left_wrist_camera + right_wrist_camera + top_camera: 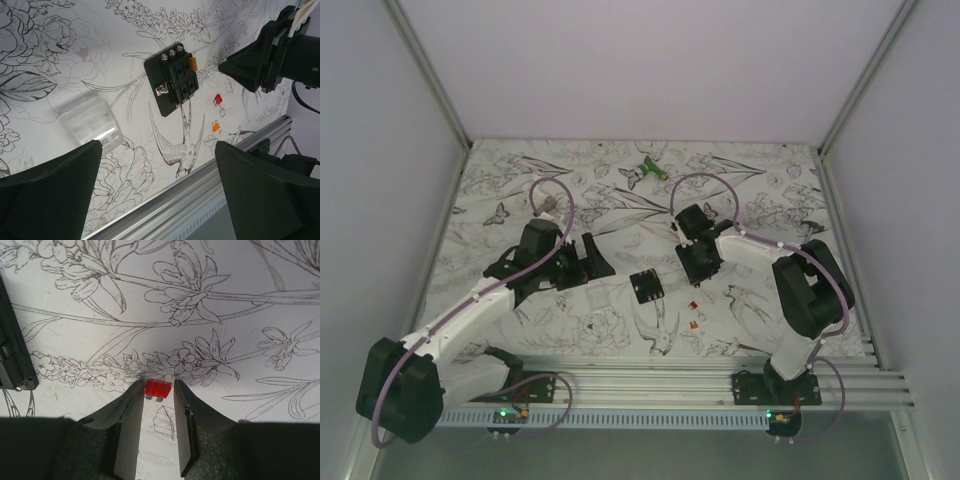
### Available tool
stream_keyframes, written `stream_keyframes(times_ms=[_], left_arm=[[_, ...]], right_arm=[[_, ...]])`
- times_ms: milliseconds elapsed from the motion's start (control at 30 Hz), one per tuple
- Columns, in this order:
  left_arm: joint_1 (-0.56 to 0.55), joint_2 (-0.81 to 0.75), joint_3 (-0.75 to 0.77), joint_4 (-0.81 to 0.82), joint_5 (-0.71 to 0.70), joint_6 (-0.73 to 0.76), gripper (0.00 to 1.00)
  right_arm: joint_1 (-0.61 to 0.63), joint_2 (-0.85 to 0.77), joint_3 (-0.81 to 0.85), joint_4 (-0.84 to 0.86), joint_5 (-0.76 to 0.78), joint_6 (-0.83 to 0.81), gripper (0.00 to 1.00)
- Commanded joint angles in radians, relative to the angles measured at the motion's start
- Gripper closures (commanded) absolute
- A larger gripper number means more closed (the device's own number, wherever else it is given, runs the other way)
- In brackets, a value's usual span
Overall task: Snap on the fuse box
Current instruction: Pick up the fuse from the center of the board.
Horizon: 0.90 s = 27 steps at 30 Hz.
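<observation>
The black square fuse box lies flat on the flower-printed mat between my two arms. In the left wrist view, the fuse box shows an orange fuse in one slot at its far side. My left gripper is open and empty, just left of the box; its jaws stand wide apart above the mat. My right gripper hovers right of the box, and in the right wrist view my right gripper is partly open around a small red fuse at its fingertips. The box's edge shows at the left.
A clear plastic cover lies on the mat left of the box. A loose red fuse and an orange fuse lie right of it. A green-and-white tool lies at the back. An aluminium rail runs along the near edge.
</observation>
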Motion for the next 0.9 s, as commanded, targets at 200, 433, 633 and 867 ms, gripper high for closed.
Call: stream_keyframes(times_ms=[200,433,633,867], left_arm=[[-0.011,0.012,0.025,-0.01,-0.005,0.01,0.0],[-0.011,0.031,0.034,-0.009,0.003,0.015,0.0],[-0.013,0.034,0.034,-0.008,0.003,0.017,0.0],[-0.021,0.036,0.036,-0.001,0.009,0.011,0.0]], right_arm=[[0.022,-0.019,-0.022,-0.009,0.077,0.158,0.59],[0.024,0.002,-0.029,-0.028,0.071,0.221,0.63],[0.024,0.0,-0.045,-0.03,0.086,0.26,0.68],[0.024,-0.044,-0.053,0.009,0.086,0.268,0.78]])
